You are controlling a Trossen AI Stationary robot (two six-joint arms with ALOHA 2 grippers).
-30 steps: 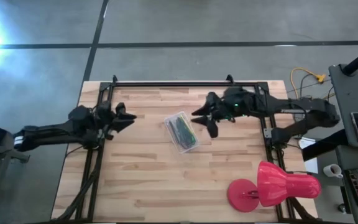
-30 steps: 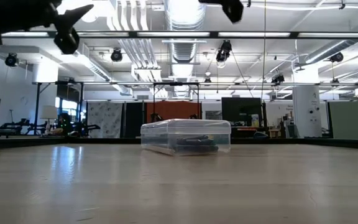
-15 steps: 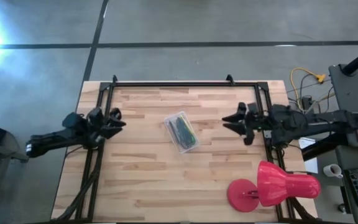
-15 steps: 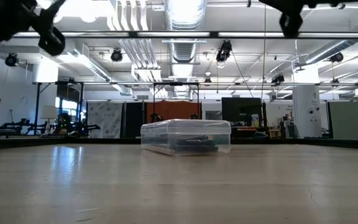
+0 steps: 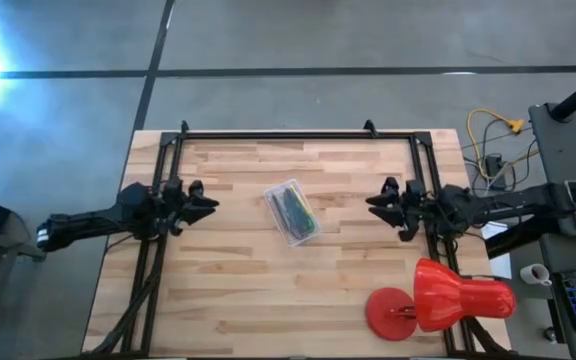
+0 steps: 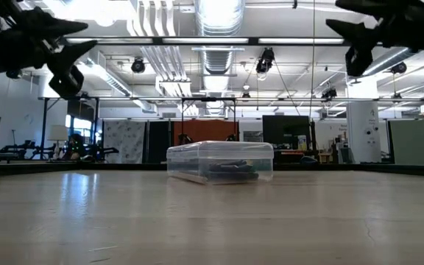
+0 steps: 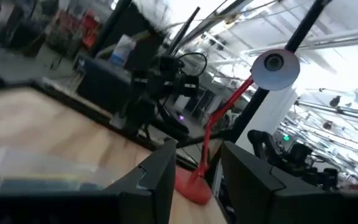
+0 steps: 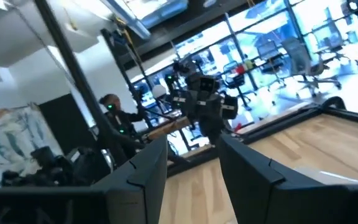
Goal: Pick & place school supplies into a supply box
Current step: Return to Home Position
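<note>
Right gripper: fingers parted, empty; withdrawn from beside box to table's right edge. Left gripper: parted, empty, at left edge. Small clear rectangular plastic supply box: mid-table, lid shut, unmoved; dark thin school supplies inside. Packing judged done; arms homing.

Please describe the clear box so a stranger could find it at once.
On the light wooden table, midway between the left hand and the right hand, lies a small clear rectangular plastic box with dark items inside. Unlike the red lamp at the table's corner, it is see-through.
</note>
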